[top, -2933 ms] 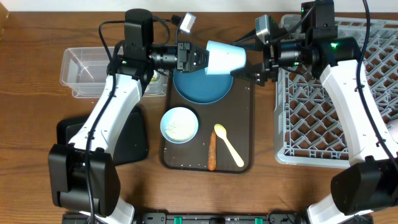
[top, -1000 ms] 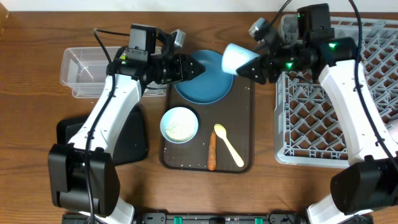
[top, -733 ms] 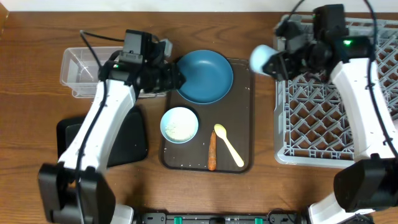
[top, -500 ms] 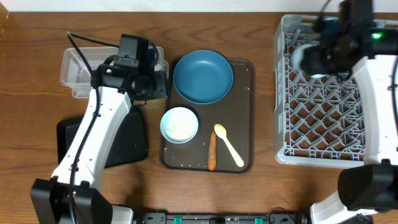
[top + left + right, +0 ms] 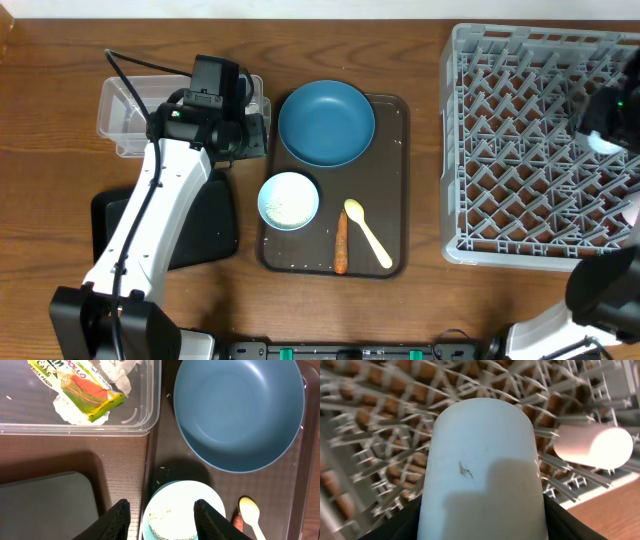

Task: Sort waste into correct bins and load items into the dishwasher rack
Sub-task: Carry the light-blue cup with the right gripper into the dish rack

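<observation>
Wrapper [image 5: 87, 397] binned, pink cup [image 5: 592, 445] racked; right gripper [image 5: 482, 525] grasps blue cup [image 5: 480, 460] over rack [image 5: 520, 150], left gripper [image 5: 162, 520] released; plate [image 5: 326, 124], bowl [image 5: 289, 200], spoon [image 5: 368, 233], carrot [image 5: 341, 245] pending.

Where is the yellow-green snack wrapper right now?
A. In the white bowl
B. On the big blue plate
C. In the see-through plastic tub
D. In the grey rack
C: the left wrist view shows the yellow-green snack wrapper lying inside the clear plastic rectangular tub, next to some crumpled white tissue.
</observation>
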`<state>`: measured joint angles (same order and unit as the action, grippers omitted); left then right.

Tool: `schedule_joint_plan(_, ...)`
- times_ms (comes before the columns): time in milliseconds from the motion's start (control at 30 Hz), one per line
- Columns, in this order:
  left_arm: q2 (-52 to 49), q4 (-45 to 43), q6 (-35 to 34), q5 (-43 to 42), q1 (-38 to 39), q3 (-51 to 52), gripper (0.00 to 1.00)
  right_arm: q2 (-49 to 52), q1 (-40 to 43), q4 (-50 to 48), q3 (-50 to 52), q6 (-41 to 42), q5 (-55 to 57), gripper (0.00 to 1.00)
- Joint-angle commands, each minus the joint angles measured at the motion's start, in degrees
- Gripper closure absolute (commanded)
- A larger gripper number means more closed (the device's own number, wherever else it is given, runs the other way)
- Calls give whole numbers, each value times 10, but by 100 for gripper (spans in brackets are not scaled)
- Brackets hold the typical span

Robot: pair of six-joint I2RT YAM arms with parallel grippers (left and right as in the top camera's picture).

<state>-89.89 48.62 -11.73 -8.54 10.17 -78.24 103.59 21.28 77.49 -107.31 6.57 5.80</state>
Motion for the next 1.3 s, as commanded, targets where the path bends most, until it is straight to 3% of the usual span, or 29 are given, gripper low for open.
schedule_joint_plan(0, 4, 0, 8, 12, -3, -2, 56, 38, 32, 4, -5, 18, 8, 93)
schedule_joint_plan(633, 4, 4, 8, 11, -3, -2, 56, 151, 62, 31, -3, 18, 9, 90)
schedule_joint_plan(700, 4, 4, 8, 11, -3, -2, 56, 152, 64, 31, 0, 18, 9, 82)
schedule_joint_plan(833, 4, 4, 8, 11, -3, -2, 56, 152, 67, 31, 3, 17, 9, 55)
schedule_joint_plan(933, 4, 4, 8, 11, -3, -2, 56, 152, 67, 32, 3, 17, 9, 15)
schedule_joint_plan(967, 4, 4, 8, 11, -3, -2, 56, 152, 67, 32, 3, 17, 9, 8)
schedule_joint_plan(1033, 4, 5, 8, 11, -3, -2, 56, 152, 67, 32, 3, 17, 8, 1)
schedule_joint_plan(1267, 4, 7, 8, 11, -3, -2, 55, 152, 66, 35, 3, 17, 4, 1)
